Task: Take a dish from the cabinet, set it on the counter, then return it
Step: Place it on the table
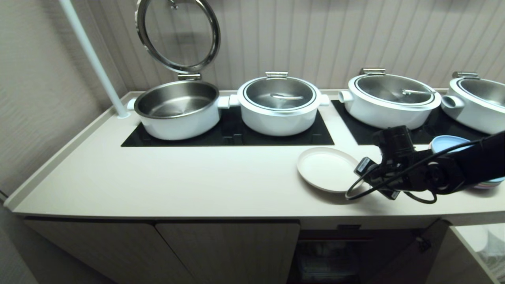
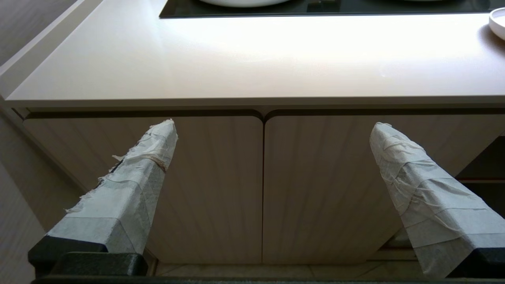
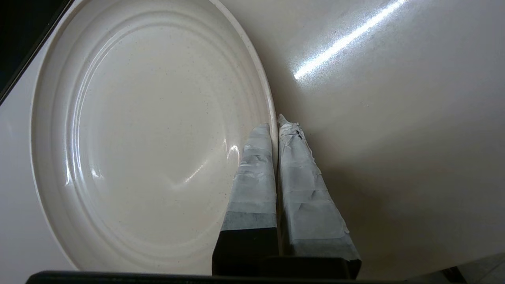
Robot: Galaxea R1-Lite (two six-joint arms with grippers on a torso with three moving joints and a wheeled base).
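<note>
Counter [image 1: 177,177], dish [image 1: 325,167] lying flat, right gripper [image 3: 276,122] pinching its rim

Black cabled arm [image 1: 465,167], tape-wrapped jaws.

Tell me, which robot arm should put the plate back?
The right. Its fingers are shut on the rim of the dish on the counter. The left gripper hangs open before closed doors.

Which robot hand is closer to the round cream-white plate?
The right. The right gripper is shut on the rim of the round cream-white plate lying on the beige counter. The left gripper hangs lower, before the closed cabinet doors.
</note>
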